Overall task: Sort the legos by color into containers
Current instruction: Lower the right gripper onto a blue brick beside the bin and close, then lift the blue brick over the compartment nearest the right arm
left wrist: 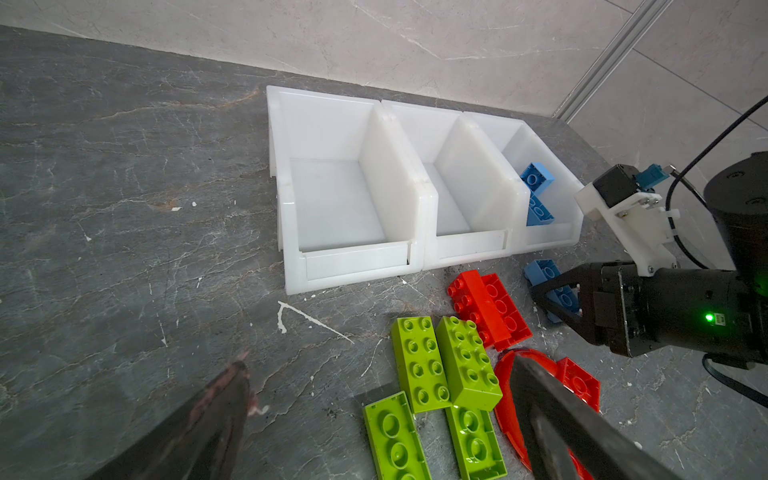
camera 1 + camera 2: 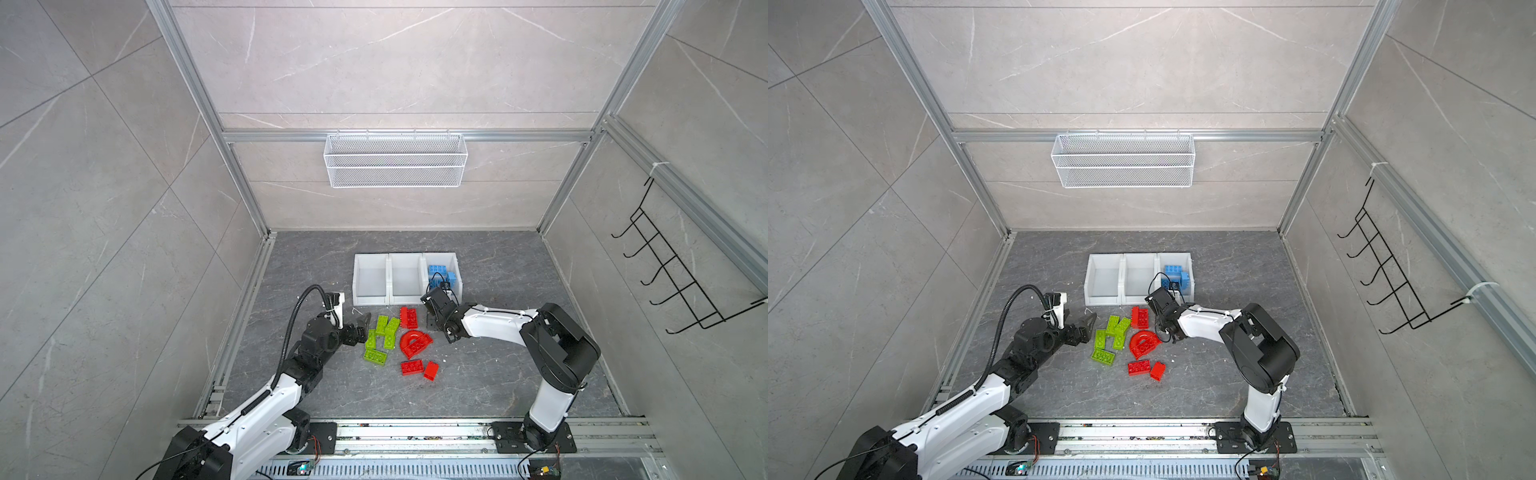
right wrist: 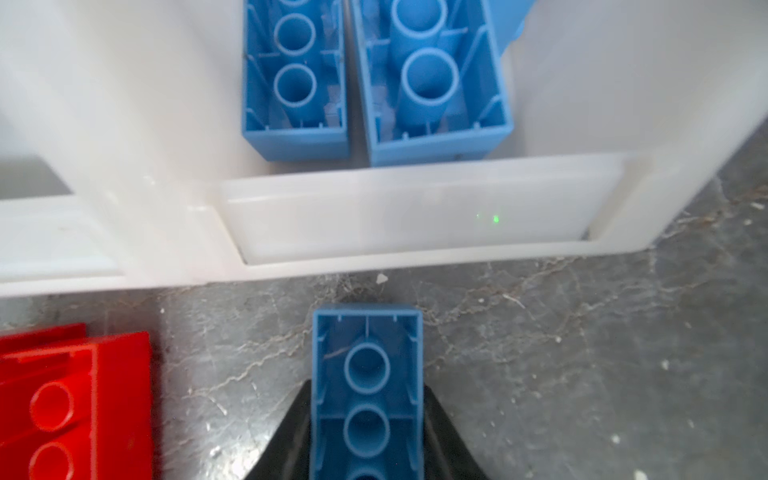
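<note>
Three white containers stand in a row; the left one (image 2: 369, 300) and the middle one (image 2: 406, 300) hold nothing. The right container (image 3: 415, 224) holds several blue legos (image 2: 438, 272). Just in front of it, my right gripper (image 3: 368, 415) is shut on a blue lego (image 3: 368, 353) lying underside up on the floor, one black finger pressed to each long side. Several green legos (image 2: 382, 332) and red legos (image 2: 415, 343) lie in a loose cluster. My left gripper (image 2: 360, 328) hangs open at the left edge of the green legos (image 1: 419, 361), holding nothing.
A red flat brick (image 3: 70, 399) lies close beside the held blue lego. A white wire basket (image 2: 395, 160) hangs on the back wall. A black hook rack (image 2: 673, 266) is mounted on the right wall. Aluminium frame rails border the grey marbled floor (image 2: 498, 374).
</note>
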Motion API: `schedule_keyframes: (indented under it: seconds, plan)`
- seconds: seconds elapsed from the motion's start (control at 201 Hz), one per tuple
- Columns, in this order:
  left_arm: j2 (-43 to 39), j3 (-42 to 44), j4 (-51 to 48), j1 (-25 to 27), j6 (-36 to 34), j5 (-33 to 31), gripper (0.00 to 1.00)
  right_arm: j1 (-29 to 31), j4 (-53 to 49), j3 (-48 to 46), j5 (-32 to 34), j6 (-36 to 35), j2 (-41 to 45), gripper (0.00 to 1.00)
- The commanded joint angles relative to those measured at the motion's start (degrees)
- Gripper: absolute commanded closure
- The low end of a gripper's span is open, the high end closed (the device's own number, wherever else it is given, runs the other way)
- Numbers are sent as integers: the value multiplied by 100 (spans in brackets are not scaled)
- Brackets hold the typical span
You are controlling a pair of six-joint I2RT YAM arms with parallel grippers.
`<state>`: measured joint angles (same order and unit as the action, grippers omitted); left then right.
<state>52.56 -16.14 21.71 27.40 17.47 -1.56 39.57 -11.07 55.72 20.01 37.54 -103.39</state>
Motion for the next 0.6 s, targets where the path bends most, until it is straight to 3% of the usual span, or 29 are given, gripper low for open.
schedule_keyframes:
  seconds: [0.0, 0.597]
  plan:
    - [-118, -78, 141, 6, -113, -127, 0, -7, -223, 86, 74, -87, 196, 65]
    - [-55, -89, 165, 3, -36, -71, 0, -23, -442, -192, -108, -107, 1198, 68]
